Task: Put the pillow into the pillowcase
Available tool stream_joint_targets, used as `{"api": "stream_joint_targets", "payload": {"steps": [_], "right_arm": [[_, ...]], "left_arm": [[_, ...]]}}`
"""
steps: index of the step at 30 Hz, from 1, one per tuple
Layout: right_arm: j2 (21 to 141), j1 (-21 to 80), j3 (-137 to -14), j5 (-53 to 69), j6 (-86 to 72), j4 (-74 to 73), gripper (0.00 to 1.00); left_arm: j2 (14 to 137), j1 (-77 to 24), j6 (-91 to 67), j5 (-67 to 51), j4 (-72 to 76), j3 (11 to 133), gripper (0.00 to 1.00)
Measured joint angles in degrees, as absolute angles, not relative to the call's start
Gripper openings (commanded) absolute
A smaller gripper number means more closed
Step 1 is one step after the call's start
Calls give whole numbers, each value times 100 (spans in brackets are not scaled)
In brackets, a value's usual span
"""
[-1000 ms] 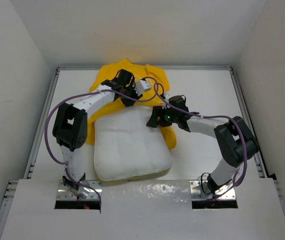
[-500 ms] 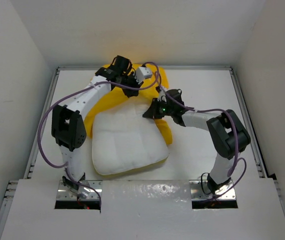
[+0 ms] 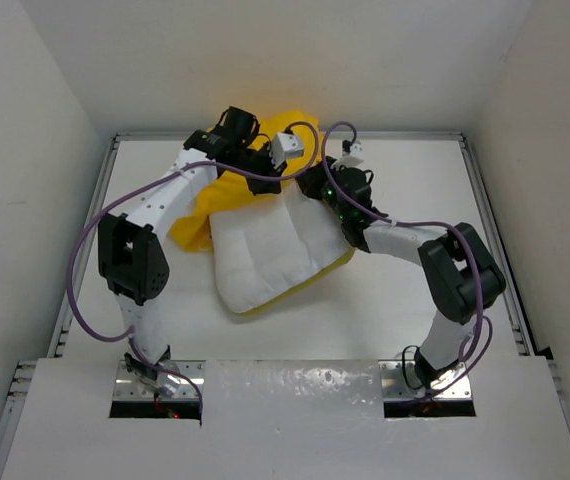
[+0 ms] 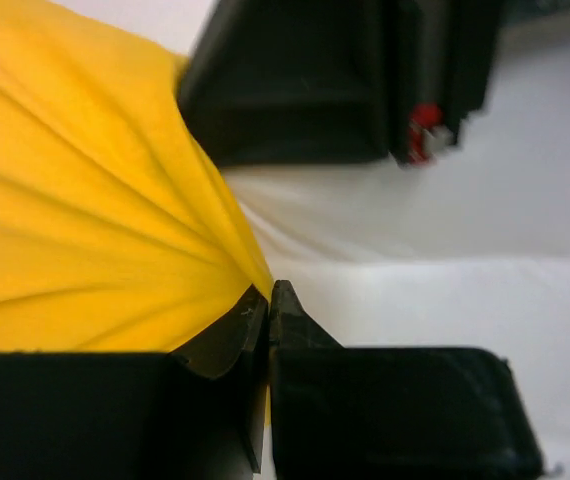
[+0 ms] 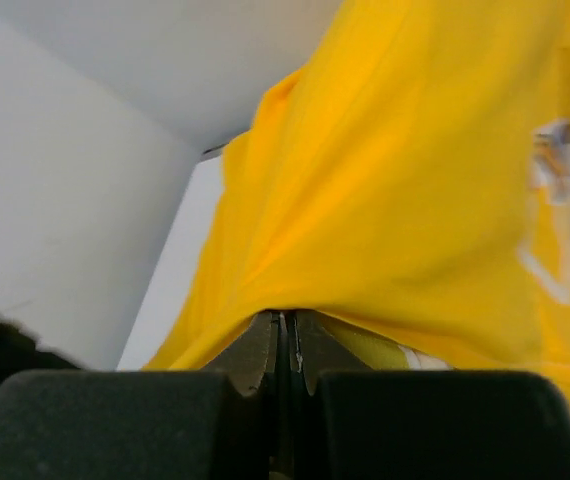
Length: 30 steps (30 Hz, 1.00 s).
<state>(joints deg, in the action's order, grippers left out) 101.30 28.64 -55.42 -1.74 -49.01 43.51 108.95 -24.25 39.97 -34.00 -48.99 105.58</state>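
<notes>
The white quilted pillow (image 3: pixel 273 255) lies tilted on the table, its far end raised toward the back between the two arms. The yellow pillowcase (image 3: pixel 205 212) bunches over that far end, spills to the left and rises behind the arms. My left gripper (image 3: pixel 268 178) is at the pillow's far edge, close beside my right gripper. In the left wrist view it (image 4: pixel 268 295) is shut on a pleated fold of the pillowcase (image 4: pixel 85 220). My right gripper (image 3: pixel 317 186) is at the far right corner. In the right wrist view it (image 5: pixel 285 320) is shut on the pillowcase's (image 5: pixel 405 190) hem, which drapes above it.
White walls enclose the table on three sides, with metal rails (image 3: pixel 87 235) along the left and right edges. Purple cables (image 3: pixel 95 300) loop off both arms. The back wall (image 3: pixel 285 70) stands close behind the lifted cloth.
Both grippers have shut on the pillowcase. Both arms have moved toward the back wall, lifting the cloth. The pillow has been dragged back and turned, its far end raised.
</notes>
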Motion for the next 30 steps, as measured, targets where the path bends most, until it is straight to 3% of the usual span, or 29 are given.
{"api": "stream_joint_targets", "payload": {"steps": [10,11,13,14,16,17,18,20,22,23,24,25,26,27,28,29,30], "right_arm": [[10307,2871,-4995,-1793,-5627,3920,0],[10394,2873,-4998,-1745,-5653,3944,6],[10608,2871,-5085,-1575,-5553,3933,32],[10742,2842,-5212,-1472,-5468,3865,57],[10925,2781,-5457,-1210,-5216,3699,66],[10936,2731,-5542,-1026,-5015,3590,72],[10879,2711,-5544,-913,-4821,3546,79],[10617,2711,-5492,-701,-4300,3378,91],[10197,2716,-5411,-541,-3675,3076,89],[9953,2724,-5417,-401,-3328,2845,76],[9745,2727,-5476,-213,-2998,2567,22],[9557,2746,-5610,47,-2624,2209,11],[9428,2757,-5811,364,-2316,1863,9],[9362,2788,-6020,635,-2045,1575,15],[9327,2871,-6283,873,-1688,1232,40],[9317,3004,-6495,1079,-1376,965,59],[9317,3177,-6641,1208,-1098,749,74]], "left_arm": [[10591,-1820,4491,-3557,-4880,9194,0],[10560,-1758,4423,-3395,-4720,8989,16],[10551,-1726,4228,-2998,-4569,8722,45],[10554,-1723,4128,-2816,-4591,8619,63],[10591,-1699,3857,-2480,-4663,8549,74],[10597,-1673,3750,-2386,-4648,8549,96],[10578,-1634,3656,-2340,-4615,8554,100],[10497,-1409,3354,-2329,-4606,8617,100],[10342,-974,3151,-2394,-4602,8766,100],[10206,-666,3087,-2460,-4584,8868,100],[10073,-403,3070,-2495,-4565,8945,98],[9885,-117,3105,-2528,-4552,8997,92],[9675,174,3148,-2526,-4534,8991,70],[9472,408,3162,-2506,-4512,8941,57],[9236,611,3247,-2488,-4392,8750,47],[8956,762,3334,-2484,-4285,8418,45],[8796,829,3413,-2491,-4287,8152,49]]}}
